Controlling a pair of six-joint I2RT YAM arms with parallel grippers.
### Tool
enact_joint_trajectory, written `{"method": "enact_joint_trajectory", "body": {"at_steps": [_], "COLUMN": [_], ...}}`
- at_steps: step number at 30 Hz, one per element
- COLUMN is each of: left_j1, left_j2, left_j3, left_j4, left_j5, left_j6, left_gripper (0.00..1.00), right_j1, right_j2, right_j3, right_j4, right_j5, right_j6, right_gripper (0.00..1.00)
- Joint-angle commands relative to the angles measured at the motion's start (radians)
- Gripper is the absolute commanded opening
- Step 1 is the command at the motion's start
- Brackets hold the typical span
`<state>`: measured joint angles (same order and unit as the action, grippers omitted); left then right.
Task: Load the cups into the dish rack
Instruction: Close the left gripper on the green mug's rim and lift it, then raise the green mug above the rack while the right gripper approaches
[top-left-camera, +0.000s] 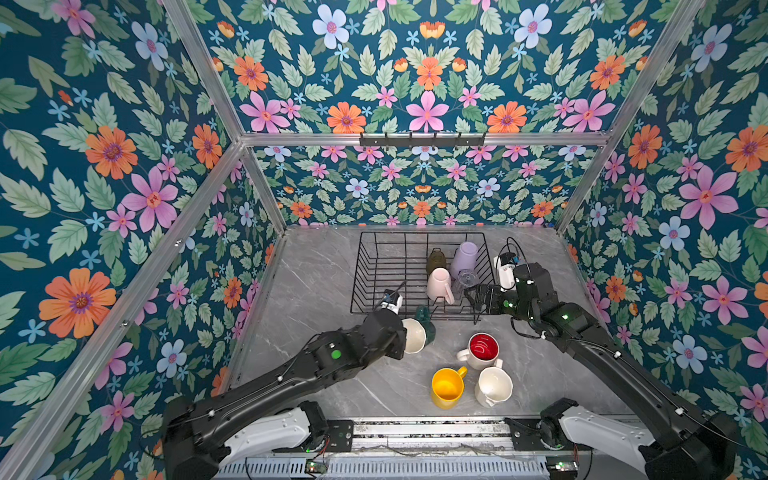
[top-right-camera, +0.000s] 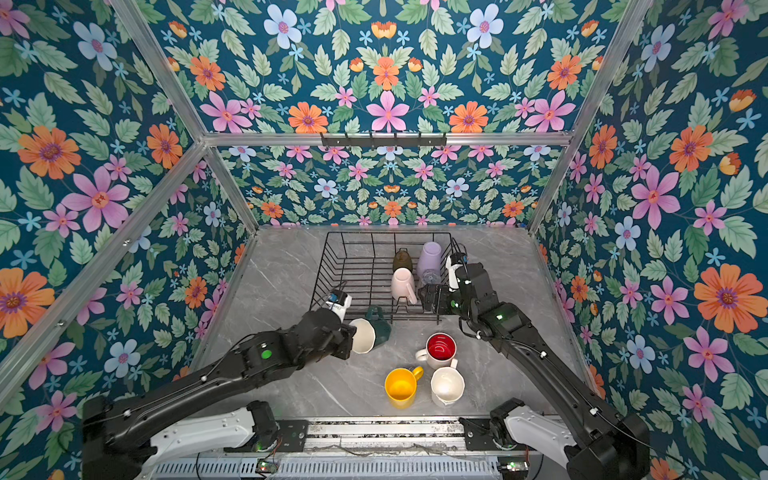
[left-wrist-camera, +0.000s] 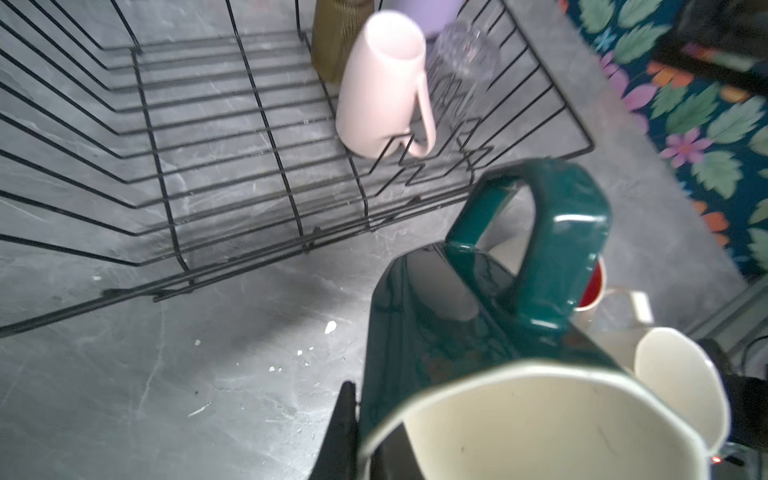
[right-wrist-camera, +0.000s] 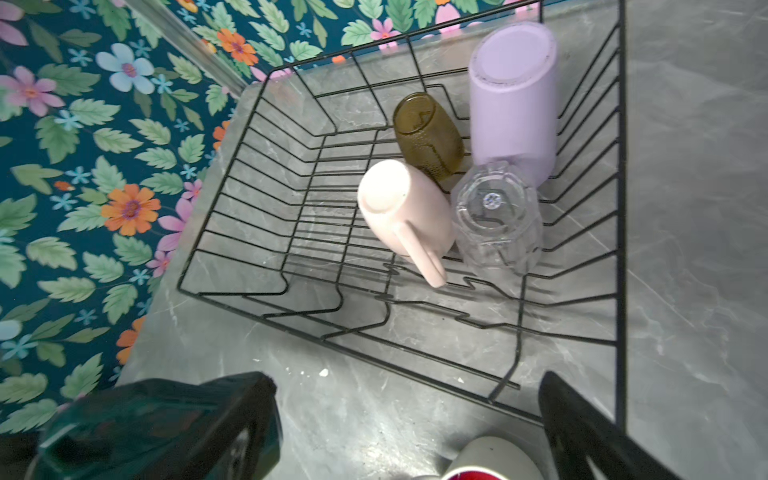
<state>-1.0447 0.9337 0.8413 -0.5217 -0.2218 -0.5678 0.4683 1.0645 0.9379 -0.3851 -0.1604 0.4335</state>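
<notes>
Cups sit partly in the dish rack (top-left-camera: 365, 266) and partly on the grey marble table (top-left-camera: 316, 282); the rack stands at the back middle of the table in both top views. Furthest left, the left gripper (left-wrist-camera: 365, 444) is clamped on the rim of the dark green mug (top-left-camera: 429, 325), one finger (left-wrist-camera: 343, 424) outside the wall and the other inside the cream lining; the mug is tipped on its side, mouth toward the arm and handle uppermost, just in front of the rack's near edge.

Four cups stand upside down in the right part of the rack: the olive-amber glass (top-left-camera: 436, 262) behind the pale pink mug (top-left-camera: 439, 284), the lilac tumbler (top-left-camera: 465, 257) behind the clear glass (top-left-camera: 467, 279); the pink mug's handle points at the near rim.

On the table in front stands the yellow mug (top-left-camera: 447, 388), upright, its handle angled toward the red-lined white mug (top-left-camera: 483, 348); white lettering shows on the red lining, too small to read; no other writing is legible. The white mug (top-left-camera: 493, 386) is just beside the yellow one, its handle close to the red-lined mug.

The right gripper (top-left-camera: 477, 298) hovers at the rack's near right corner, jaws spread wide, holding nothing.
</notes>
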Motion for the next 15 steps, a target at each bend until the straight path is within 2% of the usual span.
{"method": "enact_joint_trajectory", "body": {"at_steps": [1,6,11,15], "left_j1": [0.023,0.132,0.308,0.391], "left_j2": [-0.107,-0.205,-0.239,-0.193], "left_j3": [-0.02,-0.033,-0.075,-0.081], "left_j4": [0.104,0.126,0.243,0.332], "left_j5": [-0.025,0.031,0.248,0.388], "left_j6": [0.031,0.054,0.055,0.052], "left_gripper": [0.0,0.0,0.0,0.0], "right_j1": [0.0,0.0,0.001,0.0], "right_j2": [-0.002,-0.009,0.002,0.014], "right_j3": [0.011,0.002,-0.016,-0.052], "right_j4": [0.095,0.22,0.33,0.431], "right_j5": [-0.166,-0.296,-0.431,-0.511], "right_j6": [0.009,0.061,0.116,0.167], "right_gripper": [0.99,0.99,0.99,0.99]}}
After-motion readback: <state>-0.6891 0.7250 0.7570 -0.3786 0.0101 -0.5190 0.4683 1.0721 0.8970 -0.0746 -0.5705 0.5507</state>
